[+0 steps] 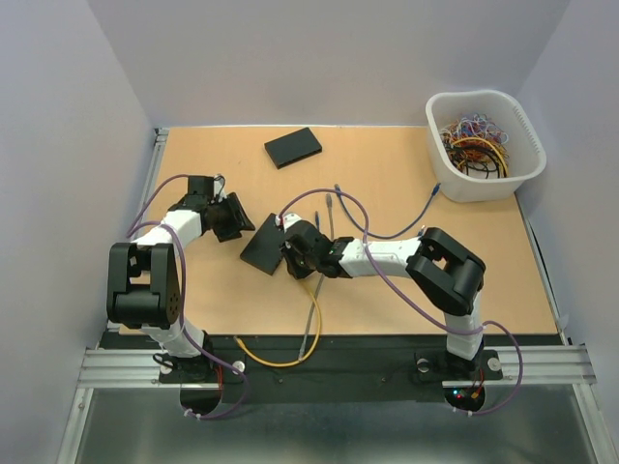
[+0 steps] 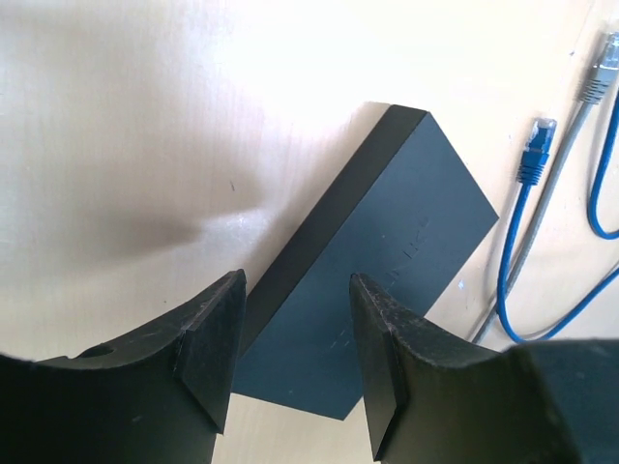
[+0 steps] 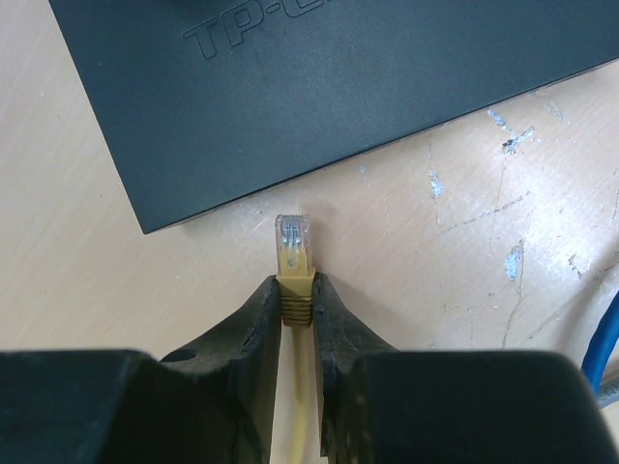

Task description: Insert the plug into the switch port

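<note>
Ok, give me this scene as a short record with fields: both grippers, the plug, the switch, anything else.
left gripper: open, at one end of the flat black rectangular switch
right gripper: shut on the clear-tipped plug of the yellow cable
plug: points at the switch's edge, not inserted
elsewhere: second flat black box, white plastic basket, loose blue cable, grey cable

- "TP-L…" embossed, rest cut off by the frame edge; on top face of switch (image 3: pixel 387 97), just ahead of right gripper (image 3: pixel 297 290).
- Faint embossed lettering on switch top beyond left gripper (image 2: pixel 295 329); illegible.
</note>
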You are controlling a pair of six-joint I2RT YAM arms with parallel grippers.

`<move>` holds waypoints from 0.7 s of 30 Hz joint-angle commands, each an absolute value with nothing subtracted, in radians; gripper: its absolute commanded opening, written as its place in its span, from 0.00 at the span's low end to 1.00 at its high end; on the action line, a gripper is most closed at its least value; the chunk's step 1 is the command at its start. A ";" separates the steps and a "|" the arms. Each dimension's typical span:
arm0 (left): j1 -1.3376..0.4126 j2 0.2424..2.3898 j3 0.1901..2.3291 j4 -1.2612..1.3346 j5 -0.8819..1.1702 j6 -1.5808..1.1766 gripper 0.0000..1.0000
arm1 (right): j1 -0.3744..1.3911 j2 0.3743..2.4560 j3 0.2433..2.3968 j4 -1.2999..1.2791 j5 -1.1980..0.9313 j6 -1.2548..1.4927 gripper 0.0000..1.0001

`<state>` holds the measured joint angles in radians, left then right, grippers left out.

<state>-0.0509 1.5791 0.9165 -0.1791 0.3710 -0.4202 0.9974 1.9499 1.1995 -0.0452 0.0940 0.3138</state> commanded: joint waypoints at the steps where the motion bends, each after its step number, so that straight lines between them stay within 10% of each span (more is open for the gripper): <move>1: -0.054 1.545 0.940 -0.198 0.339 -0.393 0.58 | 1.009 1.957 1.222 -0.071 0.086 0.325 0.00; 21: -0.081 1.532 0.888 -0.210 0.321 -0.380 0.57 | 1.048 2.066 1.376 -0.193 0.124 0.311 0.00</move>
